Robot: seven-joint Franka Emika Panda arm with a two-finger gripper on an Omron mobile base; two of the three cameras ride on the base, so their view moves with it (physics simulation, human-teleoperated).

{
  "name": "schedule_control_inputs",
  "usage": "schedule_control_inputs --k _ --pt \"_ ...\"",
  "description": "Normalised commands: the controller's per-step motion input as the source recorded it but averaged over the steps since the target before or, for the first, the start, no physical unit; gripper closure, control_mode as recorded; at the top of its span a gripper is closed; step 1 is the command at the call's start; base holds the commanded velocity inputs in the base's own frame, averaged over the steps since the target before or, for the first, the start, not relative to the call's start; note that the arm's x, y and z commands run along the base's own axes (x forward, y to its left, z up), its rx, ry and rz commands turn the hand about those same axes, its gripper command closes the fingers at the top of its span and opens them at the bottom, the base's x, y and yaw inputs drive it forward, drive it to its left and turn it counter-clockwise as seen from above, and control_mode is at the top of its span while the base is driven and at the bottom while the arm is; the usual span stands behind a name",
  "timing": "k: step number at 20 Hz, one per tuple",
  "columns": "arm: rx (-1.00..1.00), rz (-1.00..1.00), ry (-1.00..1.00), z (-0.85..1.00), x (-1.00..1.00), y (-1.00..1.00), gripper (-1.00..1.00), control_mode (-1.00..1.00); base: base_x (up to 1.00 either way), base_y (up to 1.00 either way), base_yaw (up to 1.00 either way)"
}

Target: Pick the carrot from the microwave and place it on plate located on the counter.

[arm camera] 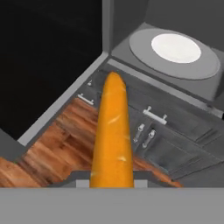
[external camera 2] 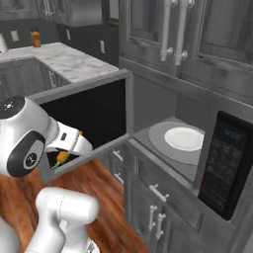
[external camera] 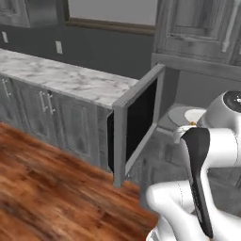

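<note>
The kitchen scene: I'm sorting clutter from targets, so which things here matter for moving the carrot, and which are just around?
Job:
- carrot, held in the gripper
- microwave, door open
- counter

Just around:
- white plate inside the microwave
- wall outlet
- wood floor

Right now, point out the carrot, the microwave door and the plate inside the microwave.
carrot (arm camera: 113, 135): hand view, middle of its orange body.
microwave door (external camera: 136, 124): left base view, dark glass window.
plate (external camera 2: 184, 138): right base view, white centre.
</note>
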Motion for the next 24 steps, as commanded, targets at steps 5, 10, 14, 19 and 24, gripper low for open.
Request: schedule_control_inputs --k 5,10,14,19,24 --pt "0.00 0.00 0.00 0.00 0.00 0.00 1.00 1.00 -0.34 -0.76 0.38" --pt "0.00 0.00 0.00 0.00 0.00 0.00 1.00 1.00 -0.95 0.55 0.68" --pt "0.00 0.00 0.00 0.00 0.00 0.00 1.00 1.00 -0.43 0.99 0.78" --pt "0.00 0.00 0.00 0.00 0.00 0.00 1.00 1.00 0.67 0.29 0.58" --pt "0.00 0.00 0.00 0.00 0.00 0.00 1.00 1.00 0.81 -0.71 0.25"
